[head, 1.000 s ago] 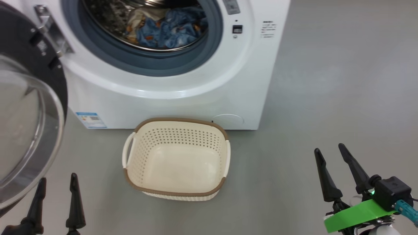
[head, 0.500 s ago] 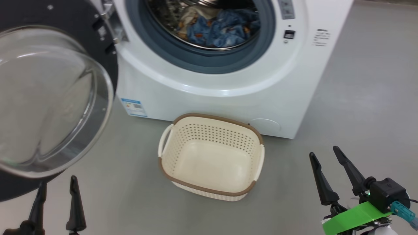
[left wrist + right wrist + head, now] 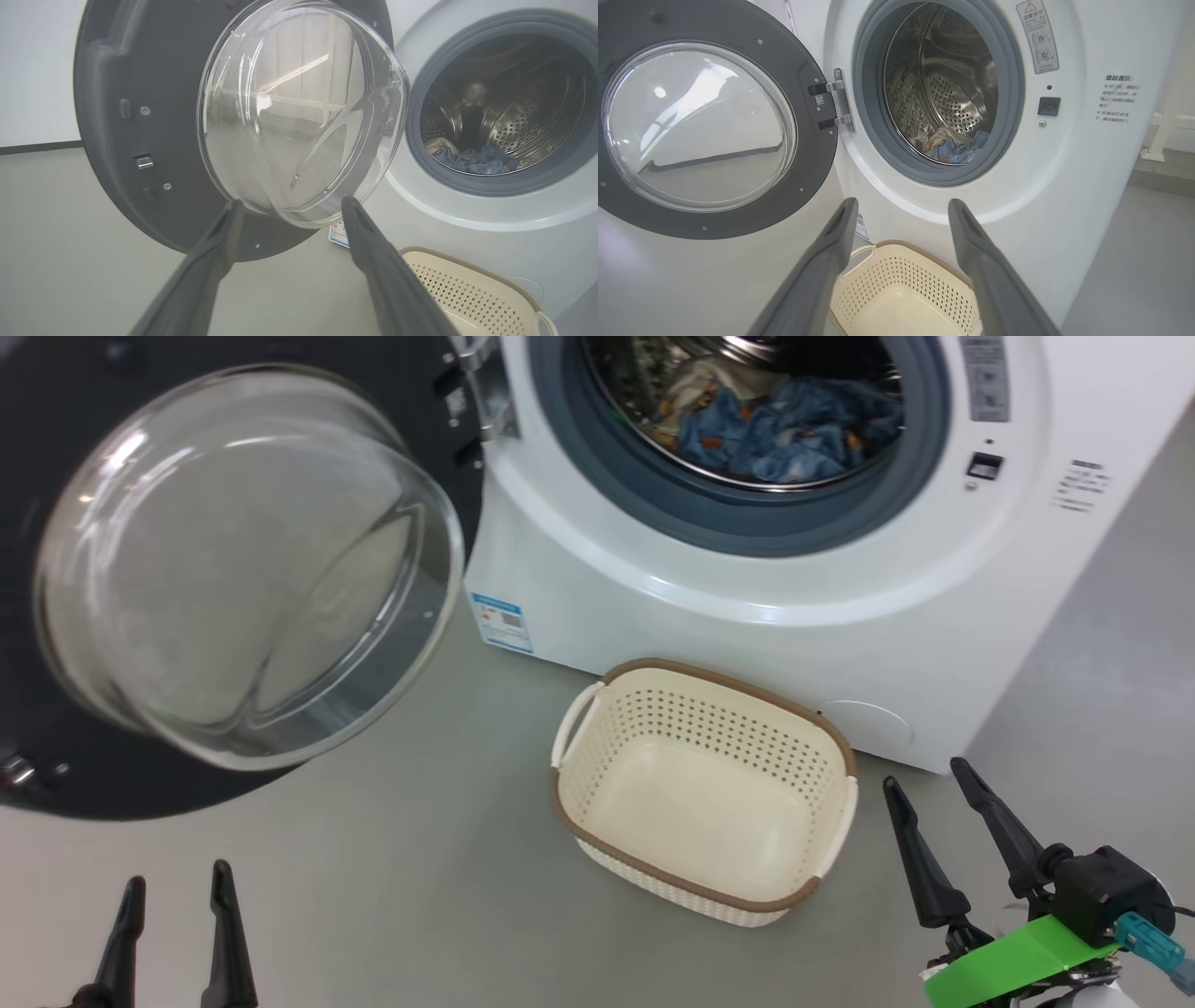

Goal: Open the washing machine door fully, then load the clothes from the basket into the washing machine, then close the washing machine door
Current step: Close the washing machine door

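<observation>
The white washing machine [image 3: 775,644] [image 3: 490,219] [image 3: 1064,186] stands with its black washing machine door [image 3: 28,784] [image 3: 126,140] [image 3: 803,74] swung wide to the left, glass bowl bulging outward. The clothes [image 3: 784,429] [image 3: 476,161] [image 3: 957,147], blue and cream, lie inside the steel drum. On the floor in front sits the cream basket [image 3: 709,803] [image 3: 467,289] [image 3: 901,289], with nothing inside. My left gripper [image 3: 177,887] [image 3: 289,210] is open at the lower left, below the door and apart from it. My right gripper [image 3: 924,779] [image 3: 901,207] is open beside the basket's right end.
Grey floor [image 3: 420,896] spreads in front of the machine and to its right. A white wall with a dark baseboard [image 3: 37,148] lies behind the door. A pale frame foot [image 3: 1157,144] stands on a low step right of the machine.
The head camera has turned left, so machine, basket and door sit further right in the picture and more of the door shows. Both grippers stay open but have moved sideways.
</observation>
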